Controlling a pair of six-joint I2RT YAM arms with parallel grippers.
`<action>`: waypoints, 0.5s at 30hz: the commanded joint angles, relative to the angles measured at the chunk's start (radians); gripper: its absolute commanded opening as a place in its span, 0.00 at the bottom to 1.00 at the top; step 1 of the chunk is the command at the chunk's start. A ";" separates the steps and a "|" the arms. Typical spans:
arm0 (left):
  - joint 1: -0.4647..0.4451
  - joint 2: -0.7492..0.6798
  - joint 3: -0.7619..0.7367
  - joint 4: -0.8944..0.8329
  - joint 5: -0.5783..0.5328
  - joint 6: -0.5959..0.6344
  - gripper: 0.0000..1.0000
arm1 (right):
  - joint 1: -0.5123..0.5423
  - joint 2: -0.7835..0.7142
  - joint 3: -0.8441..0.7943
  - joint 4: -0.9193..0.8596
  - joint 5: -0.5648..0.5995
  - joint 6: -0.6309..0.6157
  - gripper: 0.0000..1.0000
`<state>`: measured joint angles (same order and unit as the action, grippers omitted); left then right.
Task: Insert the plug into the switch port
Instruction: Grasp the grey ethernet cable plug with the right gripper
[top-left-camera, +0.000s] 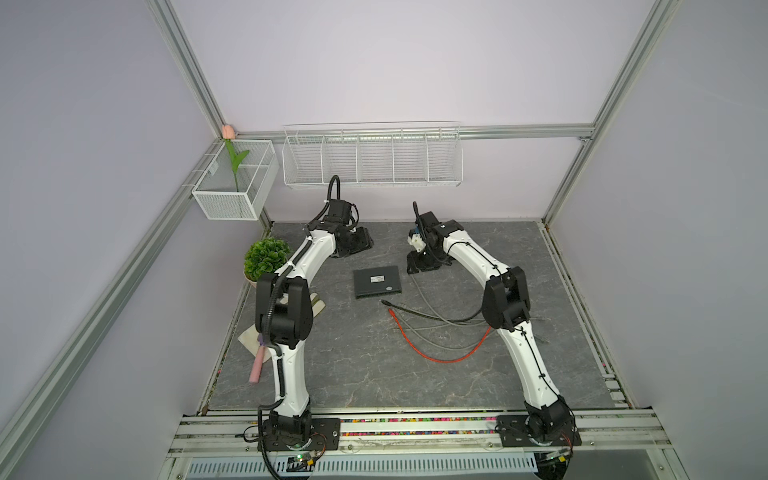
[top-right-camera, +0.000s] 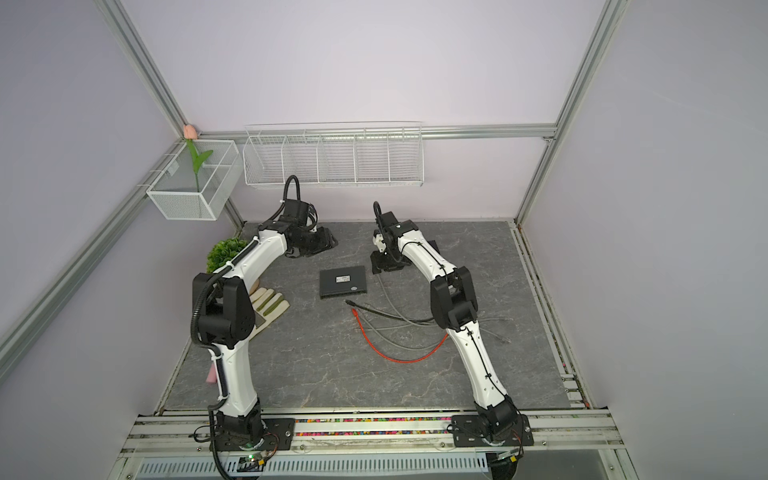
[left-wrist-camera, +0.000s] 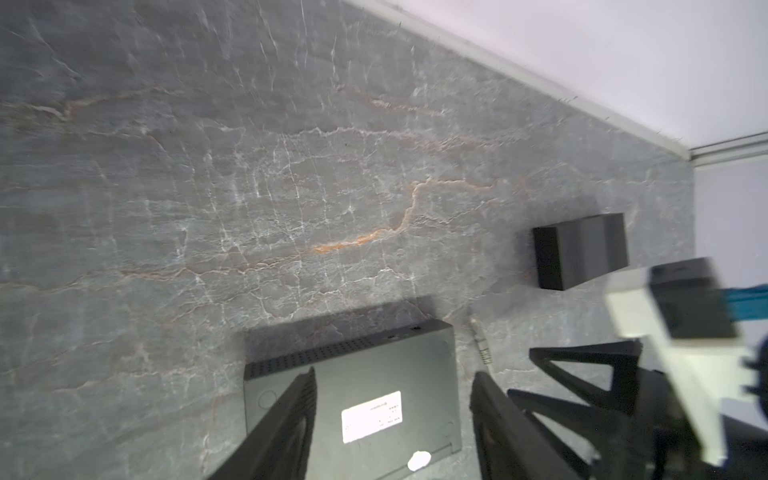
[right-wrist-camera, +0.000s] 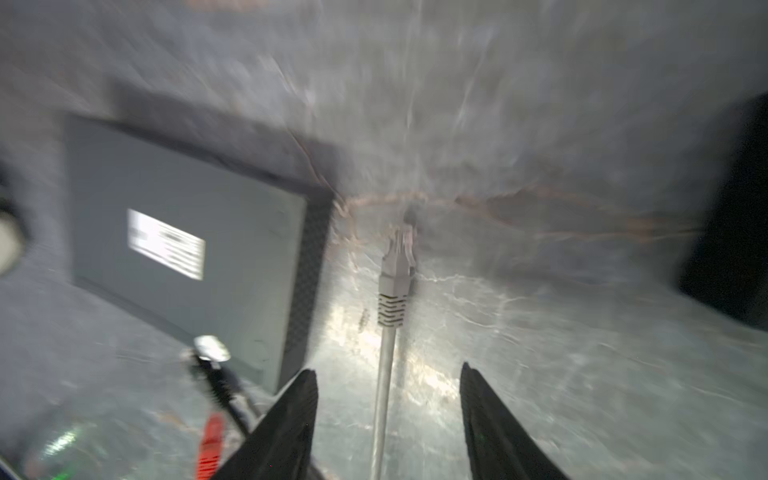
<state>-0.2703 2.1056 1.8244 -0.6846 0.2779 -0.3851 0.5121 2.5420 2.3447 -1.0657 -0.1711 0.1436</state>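
The switch (top-left-camera: 377, 282) (top-right-camera: 343, 281) is a flat black box lying mid-table with a white label facing up; I cannot make out its ports. A grey plug (right-wrist-camera: 395, 266) lies on the table beside the switch (right-wrist-camera: 187, 232). Its cable runs back between the fingers of my right gripper (right-wrist-camera: 388, 374), which is open and holds nothing. In both top views my right gripper (top-left-camera: 419, 266) hangs just right of the switch's far corner. My left gripper (left-wrist-camera: 392, 382) is open and empty, hovering above the switch (left-wrist-camera: 353, 395) at its far left side (top-left-camera: 359, 243).
A black cable (top-left-camera: 384, 302) and a red cable (top-left-camera: 440, 359) sprawl with grey ones in front of the switch. A small black block (left-wrist-camera: 582, 249) stands farther back. A potted plant (top-left-camera: 266, 257), a glove (top-right-camera: 270, 305) and wall baskets (top-left-camera: 372, 156) line the left and rear.
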 joint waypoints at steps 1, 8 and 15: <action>0.001 0.037 0.042 -0.089 0.022 0.056 0.60 | -0.002 -0.022 -0.008 -0.092 0.003 -0.051 0.56; 0.006 0.073 0.036 -0.079 0.012 0.063 0.61 | 0.002 -0.012 -0.050 -0.062 -0.057 -0.022 0.48; 0.028 0.072 0.035 -0.078 0.019 0.061 0.60 | 0.006 -0.093 -0.176 0.026 -0.083 0.005 0.22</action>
<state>-0.2584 2.1662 1.8336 -0.7395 0.2874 -0.3351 0.5121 2.4989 2.2189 -1.0550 -0.2184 0.1432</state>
